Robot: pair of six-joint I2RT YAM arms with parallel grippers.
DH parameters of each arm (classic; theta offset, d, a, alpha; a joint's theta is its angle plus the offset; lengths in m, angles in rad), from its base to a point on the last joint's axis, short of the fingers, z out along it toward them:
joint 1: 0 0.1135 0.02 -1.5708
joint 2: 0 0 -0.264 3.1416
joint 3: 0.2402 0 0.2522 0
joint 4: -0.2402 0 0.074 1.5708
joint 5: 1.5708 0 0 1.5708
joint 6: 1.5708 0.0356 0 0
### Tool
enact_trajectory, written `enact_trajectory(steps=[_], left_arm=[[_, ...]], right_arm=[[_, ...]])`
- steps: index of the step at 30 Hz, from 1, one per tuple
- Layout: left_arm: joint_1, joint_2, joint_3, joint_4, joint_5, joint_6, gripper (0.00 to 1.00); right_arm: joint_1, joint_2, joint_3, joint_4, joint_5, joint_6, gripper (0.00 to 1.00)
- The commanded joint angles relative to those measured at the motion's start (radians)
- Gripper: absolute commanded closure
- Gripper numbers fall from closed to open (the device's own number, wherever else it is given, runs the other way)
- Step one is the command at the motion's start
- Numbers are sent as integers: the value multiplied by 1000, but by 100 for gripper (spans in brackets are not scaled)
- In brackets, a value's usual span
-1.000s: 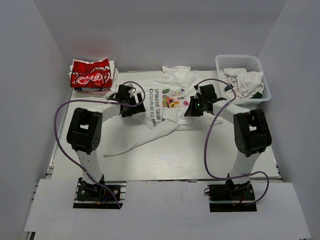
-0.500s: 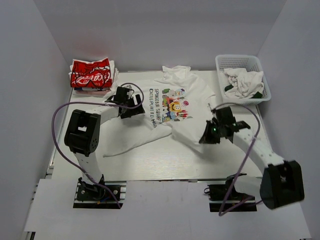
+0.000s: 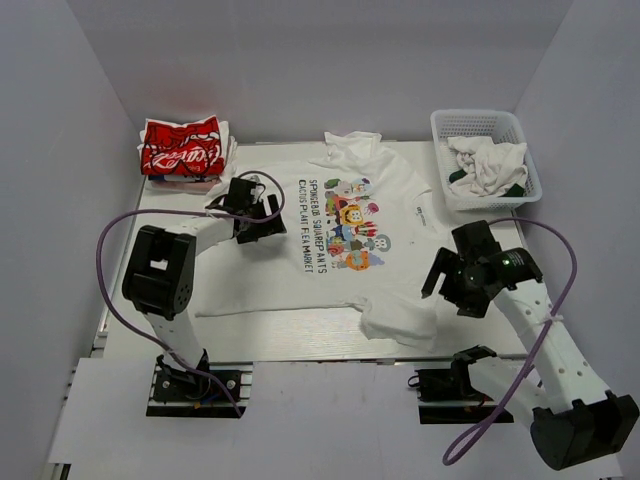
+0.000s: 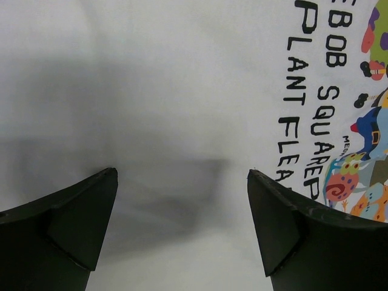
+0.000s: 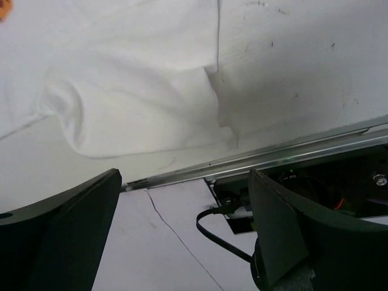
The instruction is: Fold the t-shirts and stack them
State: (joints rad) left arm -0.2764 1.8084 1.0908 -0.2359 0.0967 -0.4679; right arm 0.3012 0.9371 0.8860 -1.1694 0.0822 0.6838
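The red t-shirt [image 3: 181, 147] lies folded on a pile in the far left corner of the table [image 3: 300, 342]; near it to the right, the left gripper [image 3: 255, 208] sits over the left part of the white t-shirt [image 3: 400, 200], jaws wide and empty. The white t-shirt lies spread print-up across the middle, its near right corner bunched at the near edge. The right gripper [image 3: 450, 292] stands just right of that bunch, jaws wide and empty
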Motion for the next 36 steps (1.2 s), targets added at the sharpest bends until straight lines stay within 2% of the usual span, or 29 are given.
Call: enact_trajectory(steps=[1,6,7,9,12,14,16,17,19,21,22,23,25,26,28,30,32,33,36], left_arm=[[-1,-78,17,-40,0,6,3],[-10,-135,26,-49,-21,6,0],[-10,-135,26,-71,-22,6,0],[-10,-147,26,-85,-32,6,0],[2,-158,1,-94,-58,-5,0],[2,-181,-8,-135,-81,-21,0],[2,-222,-31,-166,-156,-35,0],[2,-251,-51,-187,-204,-46,0],[2,-361,-109,-227,-280,-121,0],[2,-437,-144,-346,-368,-194,0],[2,-513,-175,-408,-386,-306,0],[2,-555,-196,-463,-399,-351,0],[11,-644,-273,-601,-399,-459,0],[11,-737,-301,-647,-408,-492,0],[11,-828,-377,-779,-423,-593,0],[-10,-933,-434,-772,-372,-633,0],[16,-963,-468,-758,-299,-659,0],[16,-963,-477,-758,-323,-693,0],[16,-930,-503,-798,-385,-764,0]], right_arm=[[-2,-35,64,-81,97,-5,9],[-2,-24,25,85,39,-69,9],[-1,-6,10,212,24,-94,9],[-5,28,-42,363,-1,-115,9],[-4,172,-45,567,-1,-165,9],[4,340,-13,617,7,-225,9],[4,402,48,620,69,-246,9],[6,472,45,695,85,-257,9],[-2,508,62,735,53,-260,9],[4,587,79,763,60,-242,9],[7,617,112,749,44,-247,9],[6,626,114,743,54,-239,9],[13,586,81,755,62,-231,9],[13,560,15,761,73,-233,9],[25,424,-30,769,61,-256,9],[76,288,-90,693,88,-286,9],[117,218,-104,624,117,-287,9],[200,182,-108,522,149,-277,9],[301,121,-130,455,139,-218,9]])
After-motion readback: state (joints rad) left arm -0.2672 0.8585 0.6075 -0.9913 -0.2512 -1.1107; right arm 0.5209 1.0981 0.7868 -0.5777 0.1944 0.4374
